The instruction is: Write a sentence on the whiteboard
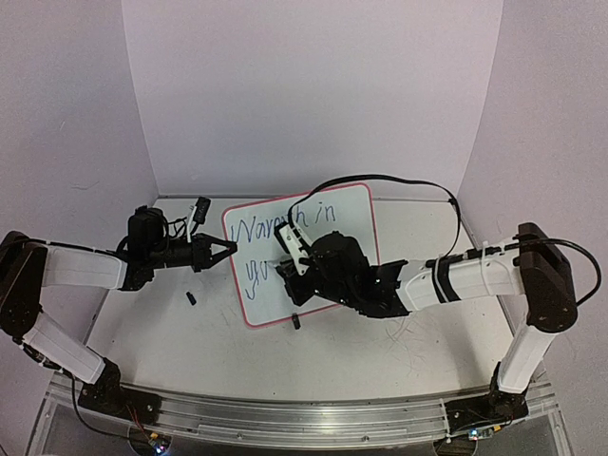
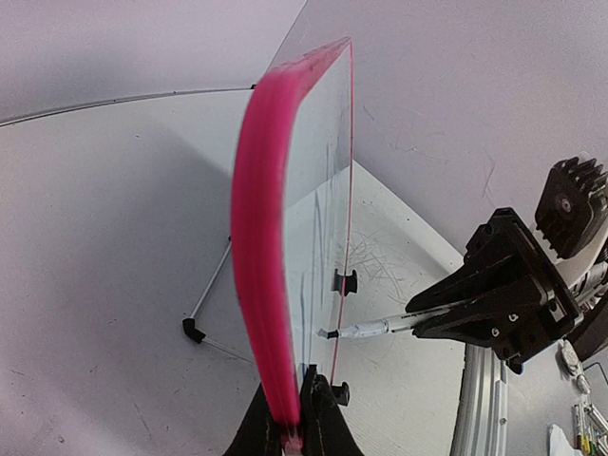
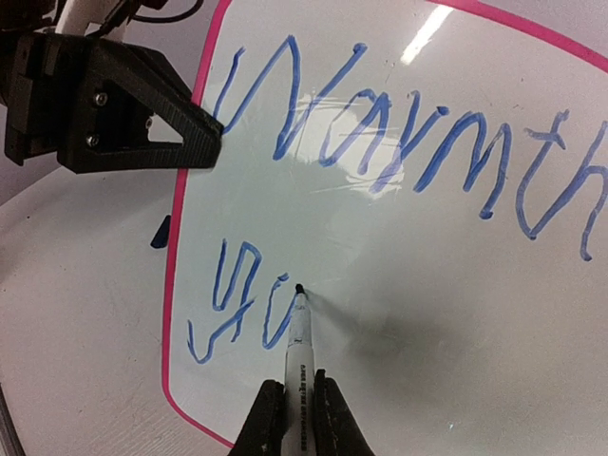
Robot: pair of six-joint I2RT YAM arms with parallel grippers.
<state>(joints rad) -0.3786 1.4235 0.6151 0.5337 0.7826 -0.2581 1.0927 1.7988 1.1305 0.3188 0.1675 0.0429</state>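
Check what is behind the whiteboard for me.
Behind the whiteboard, the left wrist view shows one wire stand leg ending in a black foot on the tabletop. More black feet show beyond the board's edge; the top view shows one just below its lower edge.

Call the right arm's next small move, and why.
Probably drag the marker up and leftward, tip down, to finish the second line's open letter. The right gripper is shut on it, its tip touches the whiteboard at that letter's end, and the sentence stops there; the left gripper clamps the whiteboard's edge.
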